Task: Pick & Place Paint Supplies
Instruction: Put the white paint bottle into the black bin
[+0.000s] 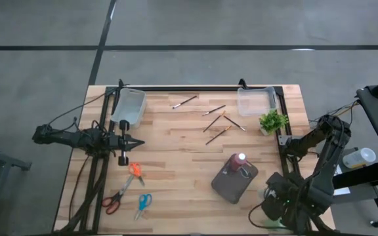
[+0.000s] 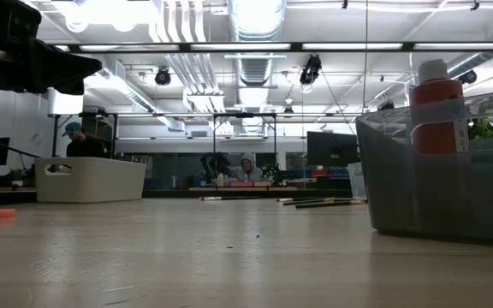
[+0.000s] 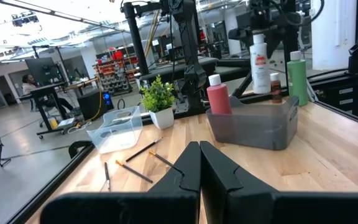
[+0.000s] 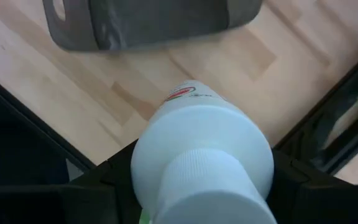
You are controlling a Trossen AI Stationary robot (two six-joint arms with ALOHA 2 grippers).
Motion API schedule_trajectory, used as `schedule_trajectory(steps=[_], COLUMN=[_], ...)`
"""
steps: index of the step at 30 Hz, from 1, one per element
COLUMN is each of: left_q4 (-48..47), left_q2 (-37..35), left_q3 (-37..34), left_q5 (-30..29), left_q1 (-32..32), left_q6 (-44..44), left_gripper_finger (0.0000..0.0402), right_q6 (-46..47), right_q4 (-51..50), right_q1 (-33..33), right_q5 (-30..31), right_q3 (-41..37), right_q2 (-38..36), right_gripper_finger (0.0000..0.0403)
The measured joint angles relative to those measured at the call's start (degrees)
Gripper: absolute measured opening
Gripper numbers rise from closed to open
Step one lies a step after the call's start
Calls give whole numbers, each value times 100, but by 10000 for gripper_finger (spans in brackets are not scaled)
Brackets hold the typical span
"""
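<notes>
Here, white paint bottle [image 4: 202, 163] clamped between the right tool's [image 4: 191, 180] fingers, beside the grey bin [image 4: 148, 22].

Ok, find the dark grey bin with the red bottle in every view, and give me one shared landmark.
High view: dark grey bin low right of centre, red bottle standing inside.
Low view: bin close at the right edge.
Left wrist view: bin right of centre on the wood.
Right wrist view: bin along the top, beyond a white bottle.
Shared landmark: the potted plant, visible in the high and left wrist views.
</notes>
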Motion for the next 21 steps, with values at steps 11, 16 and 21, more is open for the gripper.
schedule_trajectory(steps=[11, 16, 21], left_q4=[0, -1, 0], left_q2=[-1, -1, -3], left_q3=[0, 0, 0], left_q5=[1, 1, 1], left_q1=[-1, 1, -1], left_q6=[0, 0, 0], left_gripper_finger=[0, 0, 0], right_q6=[-1301, -1847, -2360], right_q4=[-540, -552, -538], right_q1=[-1012, -1492, -1919], right_q5=[8, 50, 59], right_q3=[421, 395, 380], right_q2=[-200, -341, -354], right_gripper_finger=[214, 214, 214])
